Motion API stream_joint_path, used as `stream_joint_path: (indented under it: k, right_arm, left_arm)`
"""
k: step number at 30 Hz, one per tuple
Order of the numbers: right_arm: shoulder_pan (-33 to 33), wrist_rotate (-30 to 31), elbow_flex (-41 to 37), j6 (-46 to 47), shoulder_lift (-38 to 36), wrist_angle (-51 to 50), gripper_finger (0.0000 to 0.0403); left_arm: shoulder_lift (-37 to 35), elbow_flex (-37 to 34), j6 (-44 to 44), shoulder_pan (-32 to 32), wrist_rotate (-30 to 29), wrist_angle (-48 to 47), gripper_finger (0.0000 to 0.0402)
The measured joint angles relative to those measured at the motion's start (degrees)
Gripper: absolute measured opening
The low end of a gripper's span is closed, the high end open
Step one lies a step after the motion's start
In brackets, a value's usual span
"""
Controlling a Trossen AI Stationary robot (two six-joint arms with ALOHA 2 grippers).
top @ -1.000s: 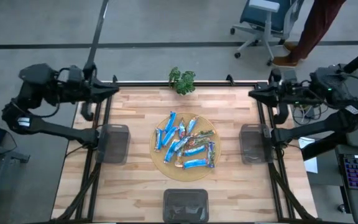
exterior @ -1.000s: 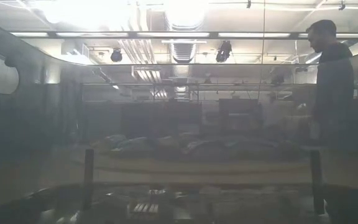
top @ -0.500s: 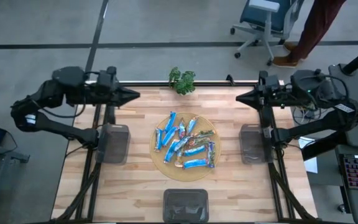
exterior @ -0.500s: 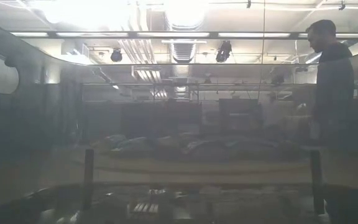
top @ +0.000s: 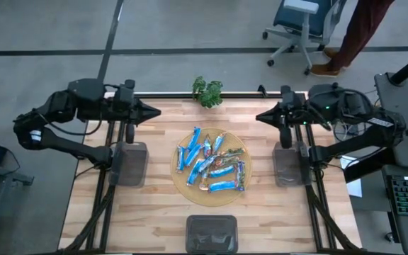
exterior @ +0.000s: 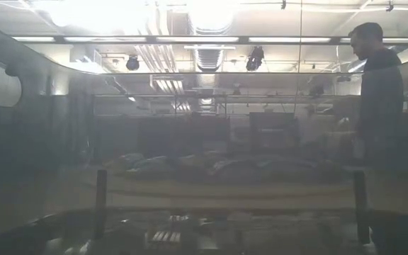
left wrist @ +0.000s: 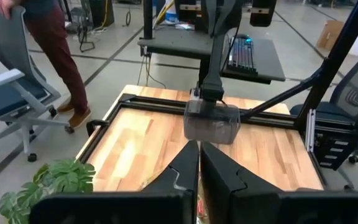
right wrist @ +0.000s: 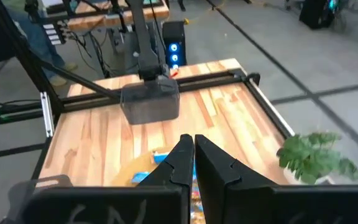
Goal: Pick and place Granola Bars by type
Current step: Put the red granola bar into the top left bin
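A wooden desk (top: 154,212) seen from above, with a pile of Granola Bars (top: 211,161), mostly bright blue, heaped on a round tray (top: 190,190) at its centre. 3 grey bins sit around the tray: a left bin (top: 129,163), a right bin (top: 287,163) and a near bin (top: 211,232). All look empty. A small potted plant (top: 207,91) stands at the far edge. The left gripper (top: 156,110) hovers over the far left of the desk, jaws clenched on nothing. The right gripper (top: 259,116) mirrors it at the far right, jaws likewise clenched and empty. Sorting looks not yet begun; this seems the approach step. Next, 1 gripper would need to release its jaws, reach the pile and single out 1 bar.
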Motion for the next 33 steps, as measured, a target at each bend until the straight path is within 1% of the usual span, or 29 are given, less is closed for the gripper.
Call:
stream_joint_path:
  k: [2, 5, 8, 13, 18, 21, 24, 28, 33]
  right_arm:
    - [0.0, 0.0, 0.0, 0.4, 0.9, -0.2, 0.0008]
    - [0.0, 0.0, 0.0, -0.1, 2.2, -0.2, 0.0012]
    - [0.0, -0.1, 0.0, 0.1, 3.0, -0.2, 0.0031]
    - [0.0, 0.0, 0.0, 4.4, 3.2, -0.2, 0.0095]
    - [0.0, 0.0, 0.0, 4.7, 3.0, -0.2, 0.0162]
    - [0.0, 0.0, 0.0, 4.7, 3.4, -0.1, 0.0195]
    - [0.0, -0.7, 0.0, 4.7, 4.2, -0.1, 0.0216]
    - [0.0, -4.3, 0.0, 2.9, 5.7, -0.3, 0.0224]
    - [0.0, -6.1, 0.0, 1.2, 8.1, -2.8, 0.0224]
  left_arm:
    - [0.1, 0.0, -1.3, 0.0, 0.0, -0.1, 0.0003]
    - [0.1, 0.0, -1.8, 0.0, 0.0, -0.3, 0.0017]
    - [0.3, 0.0, -2.8, 0.0, 0.0, -0.3, 0.0042]
    - [0.9, 0.0, -2.8, 0.0, -0.3, -0.8, 0.0091]
    - [2.1, 0.0, -2.8, 0.0, -0.4, -0.8, 0.0124]
    - [3.0, 0.0, -2.7, 0.0, 0.0, -1.1, 0.0130]
    - [3.8, 0.0, -2.6, 0.0, 0.9, -1.3, 0.0131]
    - [4.7, 0.0, -2.2, 0.0, 2.1, -2.4, 0.0131]
    - [4.8, 0.0, -1.4, 0.0, 2.1, -3.2, 0.0131]
